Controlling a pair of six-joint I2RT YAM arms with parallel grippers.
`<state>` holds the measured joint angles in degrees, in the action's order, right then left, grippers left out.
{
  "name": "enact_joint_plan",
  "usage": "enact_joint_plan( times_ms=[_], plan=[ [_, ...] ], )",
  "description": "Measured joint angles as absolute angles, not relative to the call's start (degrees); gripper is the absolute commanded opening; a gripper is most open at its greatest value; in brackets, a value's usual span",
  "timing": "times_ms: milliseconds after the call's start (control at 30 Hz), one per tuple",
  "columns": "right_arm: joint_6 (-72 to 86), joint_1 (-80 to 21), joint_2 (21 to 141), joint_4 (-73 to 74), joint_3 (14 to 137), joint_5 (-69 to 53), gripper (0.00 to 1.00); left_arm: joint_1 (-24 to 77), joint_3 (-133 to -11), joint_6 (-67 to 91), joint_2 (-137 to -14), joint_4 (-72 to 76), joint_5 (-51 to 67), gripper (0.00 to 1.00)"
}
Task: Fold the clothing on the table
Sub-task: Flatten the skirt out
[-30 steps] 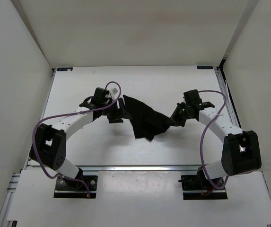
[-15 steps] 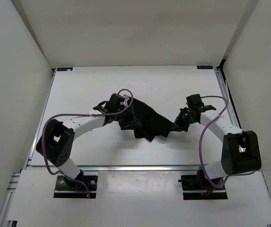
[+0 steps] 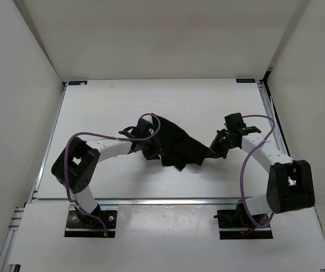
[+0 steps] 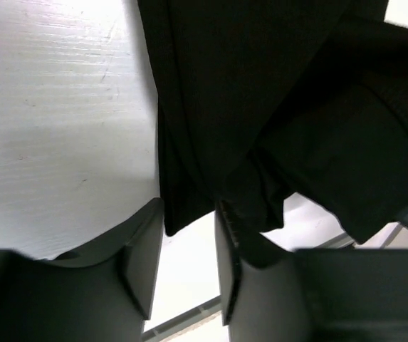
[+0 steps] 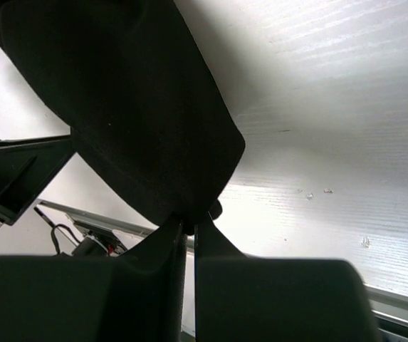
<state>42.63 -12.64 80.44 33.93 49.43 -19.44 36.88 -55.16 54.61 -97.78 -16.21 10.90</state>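
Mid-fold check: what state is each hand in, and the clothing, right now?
left hand: open, fingers either side of a hanging edge of the clothing, not clamped.
right hand: shut on a corner of the clothing.
clothing: bunched and unfolded, right corner held up off the table.

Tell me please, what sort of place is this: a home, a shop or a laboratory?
Most likely a robotics laboratory cell. The left arm and right arm are bolted at the edge of a white table with metal rails, and plain white walls close it in.
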Motion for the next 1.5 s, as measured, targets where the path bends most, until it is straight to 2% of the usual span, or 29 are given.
enact_joint_plan(
  times_ms=[100, 333, 800, 867, 933, 1200, 1500],
  plan=[
    [42.06, -12.19, 80.16, 34.57, 49.43, -19.44, 0.00, 36.99, -55.16, 55.70, -97.91, -15.44, 10.94, 0.39],
    [41.01, -11.25, 80.12, 35.07, 49.43, -19.49, 0.00, 37.10, -55.22, 58.24, -97.89, -13.80, 11.05, 0.46],
    [38.83, -10.22, 80.12, 36.05, 49.32, -19.88, 0.00, 39.94, -57.43, 59.92, -101.30, -12.29, 9.17, 0.43],
    [38.70, -10.00, 80.09, 36.07, 49.28, -19.90, 0.00, 40.40, -58.41, 59.37, -102.37, -13.45, 8.19, 0.37],
    [38.63, -9.78, 80.07, 36.10, 49.25, -20.12, 0.01, 40.64, -59.02, 59.07, -103.44, -13.85, 7.35, 0.02],
    [38.30, -7.81, 78.41, 36.14, 49.08, -20.86, 0.00, 39.44, -59.11, 58.00, -104.53, -13.47, 8.62, 0.00],
    [35.09, -1.34, 78.08, 35.92, 44.10, -24.03, 0.00, 25.82, -60.36, 53.06, -93.71, -17.21, 7.25, 0.00]
  ],
)
